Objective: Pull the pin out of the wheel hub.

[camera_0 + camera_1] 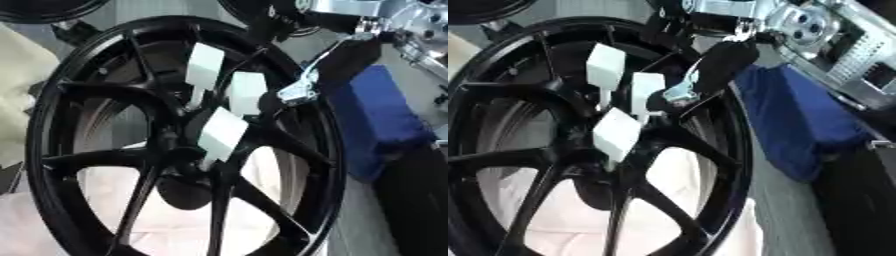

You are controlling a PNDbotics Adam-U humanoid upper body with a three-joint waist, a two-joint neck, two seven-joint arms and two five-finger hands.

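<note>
Right hand [710, 70] at black wheel hub [179, 145], fingertips open beside middle of 3 white pins [246, 93]. Blue cloth [378, 120] beside rim.

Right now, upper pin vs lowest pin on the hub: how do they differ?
The upper pin sits high on the wheel hub, its white head standing nearly upright; the lowest pin sits nearer the hub centre, head tilted.

The upper pin stands clear of the right hand; so does the lowest pin, since the hand reaches toward the middle pin between them.

Both have cube-shaped white heads on thin stems set into the black wheel.
</note>
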